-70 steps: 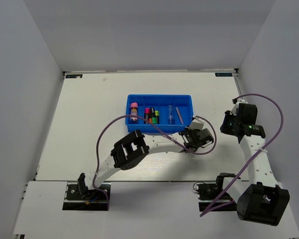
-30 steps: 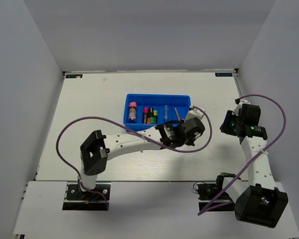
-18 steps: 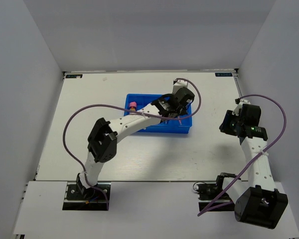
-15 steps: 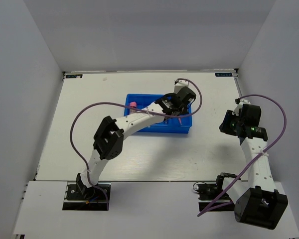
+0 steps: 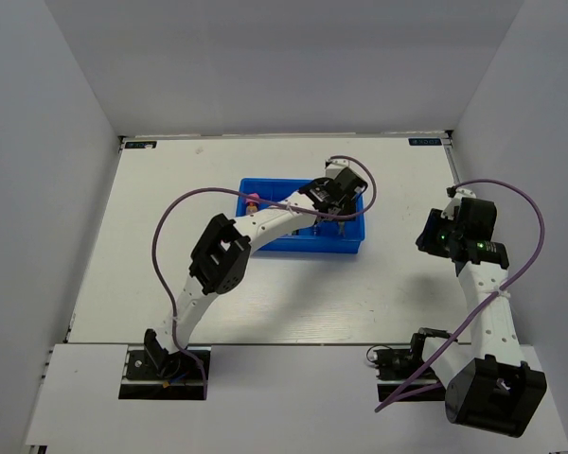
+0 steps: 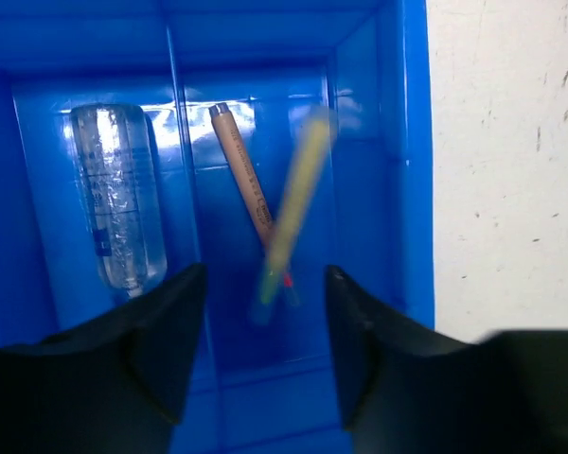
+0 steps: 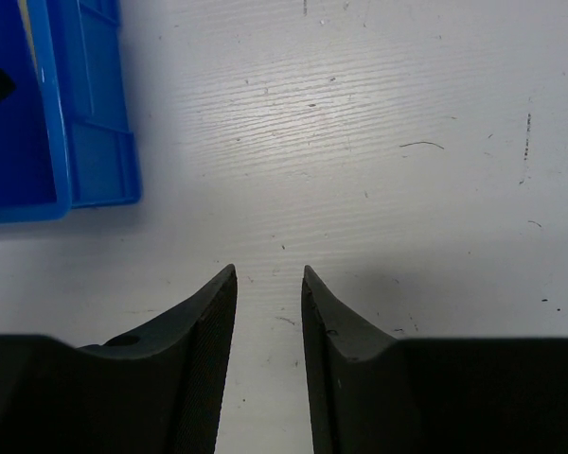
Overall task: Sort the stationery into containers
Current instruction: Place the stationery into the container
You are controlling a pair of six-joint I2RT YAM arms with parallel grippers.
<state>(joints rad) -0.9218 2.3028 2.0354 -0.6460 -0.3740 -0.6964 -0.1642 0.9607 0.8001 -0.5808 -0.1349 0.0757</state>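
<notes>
My left gripper [image 6: 265,274] hangs open over the right-end compartment of the blue tray [image 6: 412,142]. A pale-yellow stick [image 6: 293,203], blurred, lies free below the jaws, crossing a pink stick [image 6: 241,170] in that compartment. In the neighbouring compartment to the left rests a clear tube [image 6: 118,194]. From above, the left gripper [image 5: 336,203] covers the tray's [image 5: 293,248] right half, and a pink-capped glue stick [image 5: 253,199] shows at the tray's left end. My right gripper [image 7: 269,272] is open and empty over bare table, to the right of the tray [image 7: 85,142].
The left arm's purple cable [image 5: 185,208] loops over the table left of the tray. White walls enclose the table on three sides. The right arm [image 5: 483,284] stands along the right edge.
The left arm swung from in front of the tray to over its right end. Its jaws opened and the pale-yellow stick dropped out. The right arm barely moved.
</notes>
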